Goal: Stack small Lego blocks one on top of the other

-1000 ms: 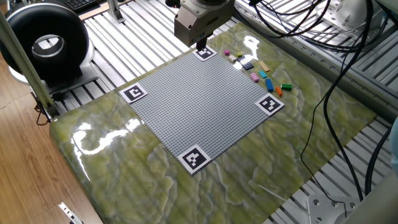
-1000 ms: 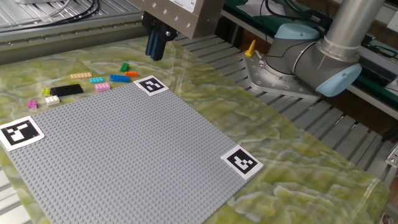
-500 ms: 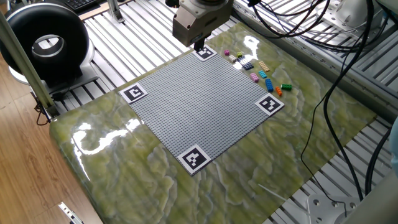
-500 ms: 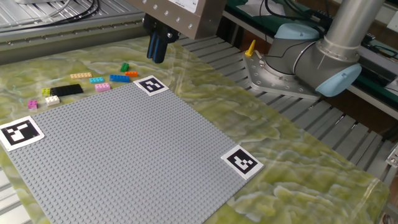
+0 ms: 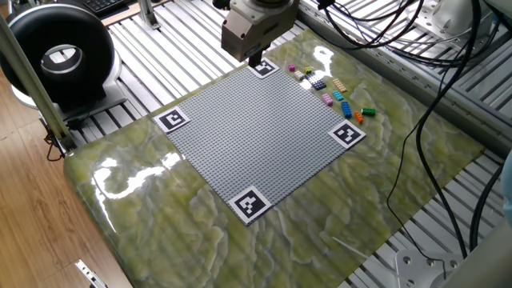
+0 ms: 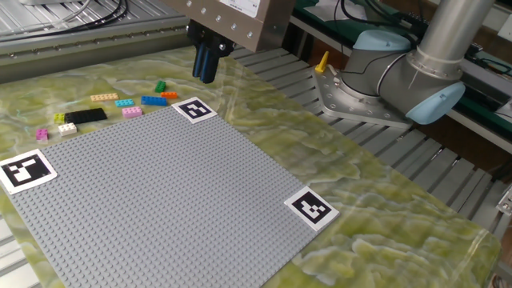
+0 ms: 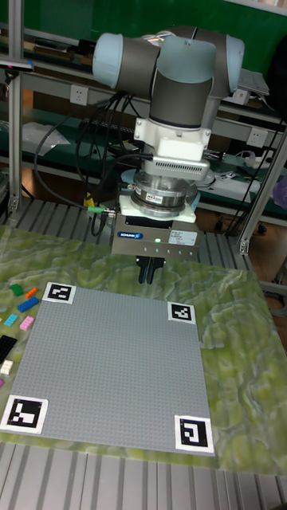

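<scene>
The tool (image 6: 205,64) hangs above the worktop (image 6: 384,208) near one corner of the grey baseplate (image 6: 160,200), its two dark fingers close together with nothing between them. No container holds the small Lego blocks (image 6: 120,106); they lie loose on the worktop in a scattered row just beside one edge of the baseplate, well apart from the tool and none stacked. In the other fixed view a green block (image 6: 160,86), an orange block (image 6: 169,95), a blue block (image 6: 154,101), a cyan block (image 6: 124,102) and a pink block (image 6: 132,112) show singly. One fixed view shows the same cluster (image 5: 336,94) beyond the marker tags (image 5: 346,134). The tall fixed view shows the arm (image 7: 179,80) from the front, with only a few blocks at its left edge (image 7: 22,307).
</scene>
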Action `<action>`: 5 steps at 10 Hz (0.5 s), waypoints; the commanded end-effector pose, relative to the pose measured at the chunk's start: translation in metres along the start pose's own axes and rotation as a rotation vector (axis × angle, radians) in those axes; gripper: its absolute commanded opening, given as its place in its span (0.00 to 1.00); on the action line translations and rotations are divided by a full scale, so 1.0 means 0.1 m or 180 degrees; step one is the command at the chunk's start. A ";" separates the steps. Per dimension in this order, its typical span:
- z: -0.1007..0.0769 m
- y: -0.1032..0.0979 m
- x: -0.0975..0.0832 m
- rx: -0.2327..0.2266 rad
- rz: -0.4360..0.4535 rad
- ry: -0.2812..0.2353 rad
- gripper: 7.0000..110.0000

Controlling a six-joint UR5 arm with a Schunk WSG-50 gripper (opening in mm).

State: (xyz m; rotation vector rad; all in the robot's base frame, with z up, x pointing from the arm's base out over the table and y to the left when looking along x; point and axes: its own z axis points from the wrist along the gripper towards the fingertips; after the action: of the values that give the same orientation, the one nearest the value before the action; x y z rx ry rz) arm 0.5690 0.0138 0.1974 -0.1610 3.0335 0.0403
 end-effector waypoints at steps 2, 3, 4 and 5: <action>-0.04 -0.02 0.12 0.0001 -0.0171 0.0151 0.00; -0.04 -0.04 0.13 0.0033 -0.0212 0.0166 0.15; -0.04 -0.04 0.12 0.0030 -0.0242 0.0142 0.15; -0.04 -0.05 0.12 0.0044 -0.0267 0.0144 0.15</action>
State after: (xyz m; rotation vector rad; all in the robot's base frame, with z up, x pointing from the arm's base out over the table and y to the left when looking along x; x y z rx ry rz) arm 0.5589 0.0077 0.1987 -0.2523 3.0666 0.0080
